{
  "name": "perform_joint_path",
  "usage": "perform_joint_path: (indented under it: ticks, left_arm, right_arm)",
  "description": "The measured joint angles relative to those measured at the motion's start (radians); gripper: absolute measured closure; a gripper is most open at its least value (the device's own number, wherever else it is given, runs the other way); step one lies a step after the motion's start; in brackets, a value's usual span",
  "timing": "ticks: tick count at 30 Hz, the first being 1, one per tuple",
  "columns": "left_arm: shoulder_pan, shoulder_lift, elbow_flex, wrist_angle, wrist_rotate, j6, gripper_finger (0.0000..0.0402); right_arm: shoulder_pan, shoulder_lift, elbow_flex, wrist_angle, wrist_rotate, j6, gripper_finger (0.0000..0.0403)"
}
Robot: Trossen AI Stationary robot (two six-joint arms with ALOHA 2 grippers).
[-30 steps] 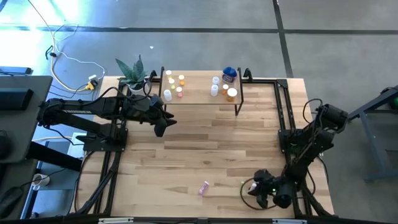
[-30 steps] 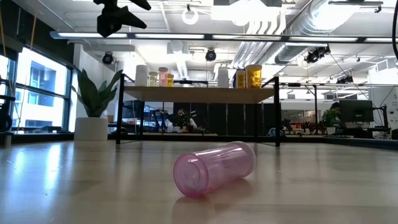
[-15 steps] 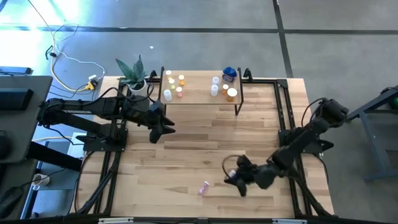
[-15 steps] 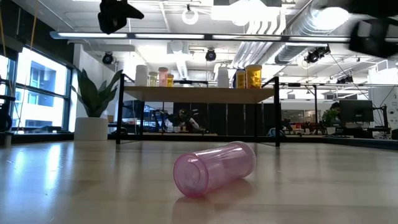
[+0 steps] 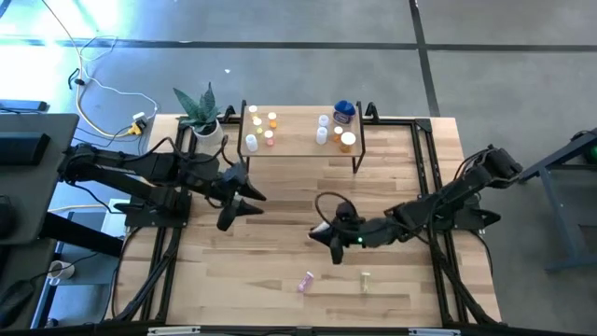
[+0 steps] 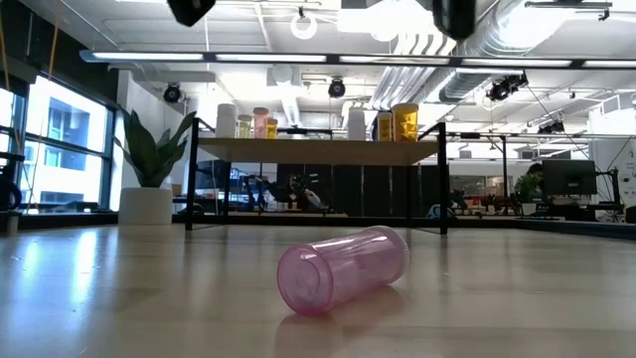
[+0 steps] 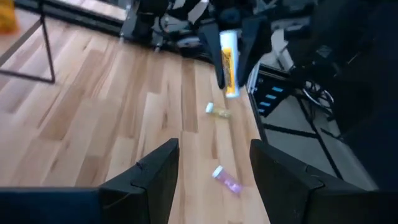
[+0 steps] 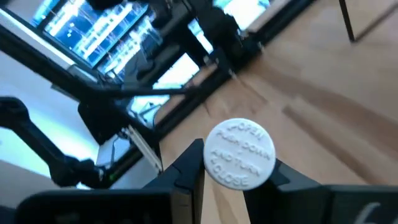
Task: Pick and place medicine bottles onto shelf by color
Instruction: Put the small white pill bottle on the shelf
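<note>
My right gripper (image 5: 324, 233) is above the table's middle, shut on a white, white-capped medicine bottle (image 7: 227, 61). Its cap (image 8: 241, 154) faces the right wrist camera. My left gripper (image 5: 233, 207) hovers open, left of the middle, and touches nothing (image 7: 212, 149). A pink bottle (image 5: 305, 280) lies on its side near the table's near edge (image 6: 343, 268). A small yellow-green bottle (image 5: 365, 278) lies to its right. The shelf (image 5: 300, 142) stands at the far edge on black legs. Several bottles stand on it, among them a larger blue one (image 5: 343, 112). My right gripper pinches the white bottle between its two fingers (image 8: 189, 167), which lie along the bottle's body (image 7: 226, 56). The cap end (image 8: 241, 154) points back toward the wrist. The bottle is lifted clear of the table.
A white plant pot (image 5: 204, 130) stands at the shelf's left end. Black frame rails (image 5: 431, 177) run along the table's left and right sides. Bare wood lies between the shelf and the lying bottles.
My right gripper has risen from the table's near right corner and swung toward the left and far side, ending over the middle with the bottle. The yellow-green bottle now shows where it was. My left gripper has moved a little toward the near edge.
</note>
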Motion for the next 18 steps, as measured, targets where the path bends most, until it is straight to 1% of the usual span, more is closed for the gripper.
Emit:
perform_joint_path:
  ticks: [8, 14, 18]
  left_arm:
    - [-0.025, 0.03, 0.0, 0.111, -0.01, 0.005, 0.0213]
    - [-0.035, 0.072, 0.0, 0.17, -0.01, 0.013, 0.0213]
    - [-0.035, 0.101, 0.0, 0.182, -0.003, 0.012, 0.0213]
  right_arm:
    - [-0.069, 0.0, 0.113, 0.001, -0.001, -0.129, 0.0336]
    - [-0.108, 0.0, 0.142, 0.002, -0.004, -0.138, 0.0336]
    - [-0.122, 0.001, 0.142, 0.0, -0.04, -0.138, 0.0336]
